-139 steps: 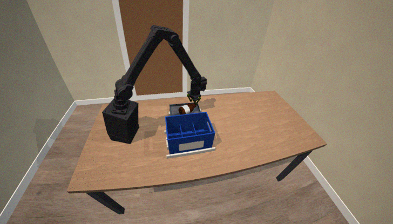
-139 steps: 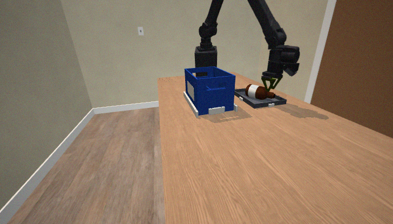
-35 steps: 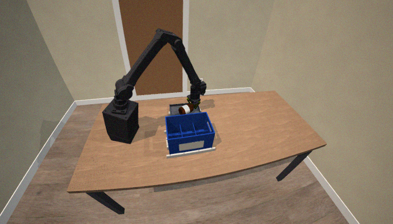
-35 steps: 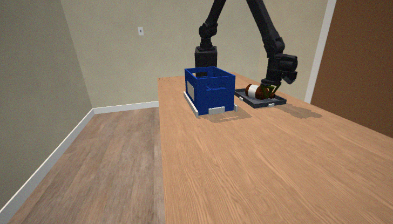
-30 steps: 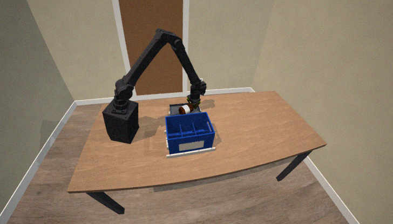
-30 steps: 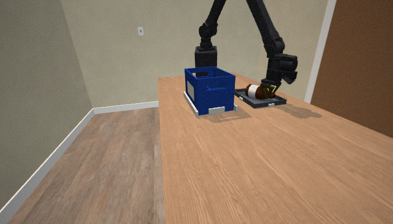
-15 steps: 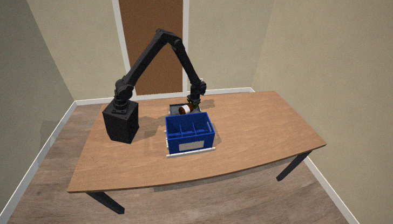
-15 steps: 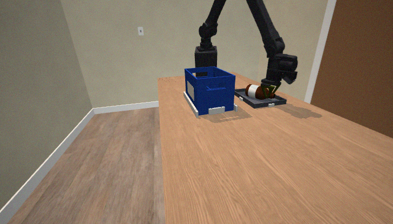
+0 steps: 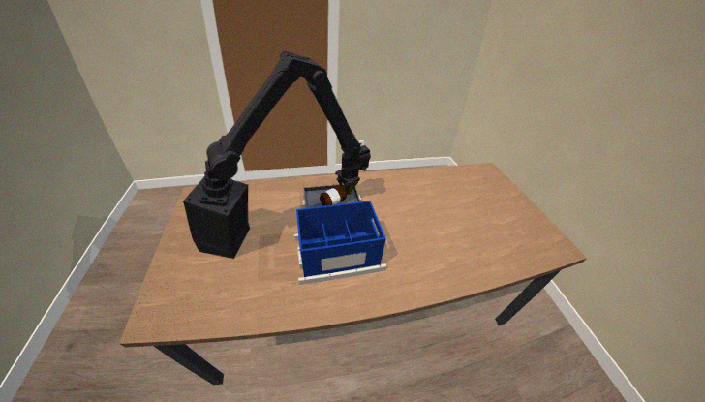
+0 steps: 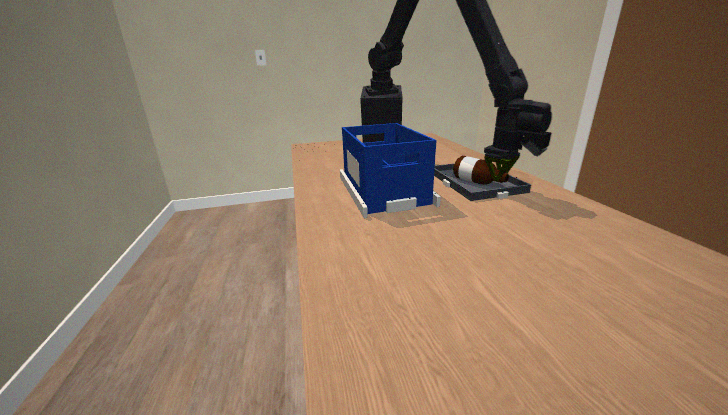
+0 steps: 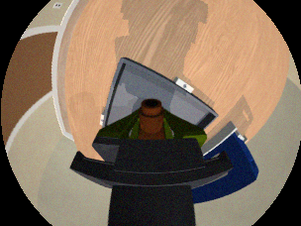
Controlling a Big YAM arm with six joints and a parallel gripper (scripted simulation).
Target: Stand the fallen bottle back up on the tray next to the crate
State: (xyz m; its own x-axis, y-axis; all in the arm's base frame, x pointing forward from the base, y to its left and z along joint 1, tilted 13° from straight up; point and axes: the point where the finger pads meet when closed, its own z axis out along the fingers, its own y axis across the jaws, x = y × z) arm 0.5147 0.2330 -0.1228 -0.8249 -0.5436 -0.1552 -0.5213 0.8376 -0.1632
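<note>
Bottle: the brown glass-like bottle (image 9: 326, 198) (image 10: 482, 171) (image 11: 151, 125) lies on its side on the tray, a white label (image 9: 332, 196) (image 10: 467, 169) around its body; in the top view its neck end points to 2 o'clock and its base to 8.
Fingers: the green fingers (image 9: 352, 186) (image 10: 508, 165) of the gripper (image 9: 349, 188) (image 10: 499, 174) (image 11: 151, 121) are drawn in on the bottle's neck, one on each side, holding it.
Mouth: open and facing 12 o'clock in the wrist view.
Tray: the shallow dark grey tray (image 9: 311, 198) (image 10: 489, 194) (image 11: 135, 91) sits flat on the wooden table (image 9: 457, 231) (image 10: 483, 308) (image 11: 233, 50), at 12 o'clock from the crate in the top view.
Crate: the blue divided crate (image 9: 315, 263) (image 10: 400, 187) (image 11: 243, 170) stands upright near the tray, at 4 o'clock from the bottle's mouth in the wrist view.
Arm: the black arm (image 9: 265, 106) (image 10: 483, 28) rises from a black block (image 9: 215, 228) (image 10: 381, 109) at 10 o'clock from the crate in the top view, bends high, and drops to the bottle.
</note>
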